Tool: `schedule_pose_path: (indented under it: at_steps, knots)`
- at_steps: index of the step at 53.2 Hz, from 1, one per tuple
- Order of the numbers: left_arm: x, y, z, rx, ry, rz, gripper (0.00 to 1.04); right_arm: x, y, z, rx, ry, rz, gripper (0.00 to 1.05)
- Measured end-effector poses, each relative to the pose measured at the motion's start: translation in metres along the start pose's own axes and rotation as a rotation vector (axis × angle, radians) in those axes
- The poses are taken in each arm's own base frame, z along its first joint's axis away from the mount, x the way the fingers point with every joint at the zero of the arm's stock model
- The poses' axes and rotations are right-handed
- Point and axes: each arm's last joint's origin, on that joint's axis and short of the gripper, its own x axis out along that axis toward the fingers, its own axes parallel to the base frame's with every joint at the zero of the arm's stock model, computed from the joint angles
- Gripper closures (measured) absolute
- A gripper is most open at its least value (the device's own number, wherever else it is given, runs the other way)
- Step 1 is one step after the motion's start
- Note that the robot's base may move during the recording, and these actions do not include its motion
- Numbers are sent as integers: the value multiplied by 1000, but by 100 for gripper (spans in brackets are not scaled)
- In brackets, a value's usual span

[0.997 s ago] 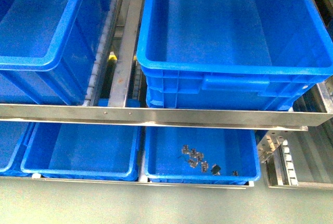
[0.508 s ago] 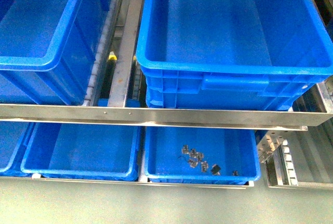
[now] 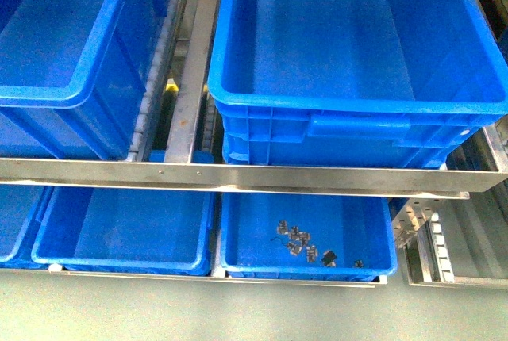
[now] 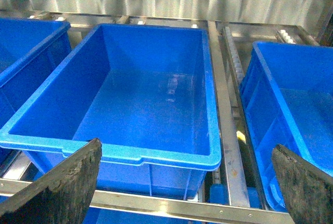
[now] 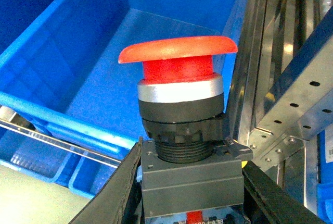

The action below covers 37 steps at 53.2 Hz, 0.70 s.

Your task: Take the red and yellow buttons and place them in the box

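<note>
A: Front camera first. Two deep blue crates sit side by side on the steel rack [image 3: 238, 174]: the box [image 3: 341, 105] on the right, the twin crate [image 3: 48, 97] on the left. The arms only show in the wrist views.

B: Below the rail are shallower trays. The right-hand lower tray [image 3: 254, 270] has a scatter of small metal bits [image 3: 302, 242] on its floor, and only this camera catches those.

A: Over to the right wrist, and here's the red button [image 5: 177, 52], filling the picture! Its cap points away from the right tool [image 5: 192, 193], and the grey-and-black body sits between the two fingers.

B: So that tool is clamped on the button's square base. Behind the cap I see the open inside of a deep blue crate, with perforated steel uprights [image 5: 291, 78] alongside. Which of the two crates it is, I can't tell from this view.

A: Left wrist now. The left tool [image 4: 186, 146] is spread wide, its dark fingers [image 4: 62, 182] well apart, and it looks into the twin crate.

B: There's also a yellow speck [image 4: 240, 136] in the gap between the crates. The front camera shows it too, but it's too small to name
</note>
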Motion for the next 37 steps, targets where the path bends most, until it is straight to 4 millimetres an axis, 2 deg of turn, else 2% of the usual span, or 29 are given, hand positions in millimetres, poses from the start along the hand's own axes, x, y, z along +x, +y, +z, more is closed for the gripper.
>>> schedule_pose_path:
  at_steps: [5, 12, 16, 24, 32, 37]
  knots:
    - [0, 0, 0, 0, 0, 0, 8, 16, -3, 7, -10, -3, 12, 69]
    - [0, 0, 0, 0, 0, 0, 8, 51, -8, 28, -26, -25, 18, 69]
    - [0, 0, 0, 0, 0, 0, 8, 83, -8, 42, -11, -12, 22, 69]
    - [0, 0, 0, 0, 0, 0, 8, 137, 6, 53, 5, 36, 52, 69]
    - [0, 0, 0, 0, 0, 0, 8, 196, 27, 54, 29, 105, 51, 69]
    - [0, 0, 0, 0, 0, 0, 8, 240, 41, 45, 44, 166, 40, 69]
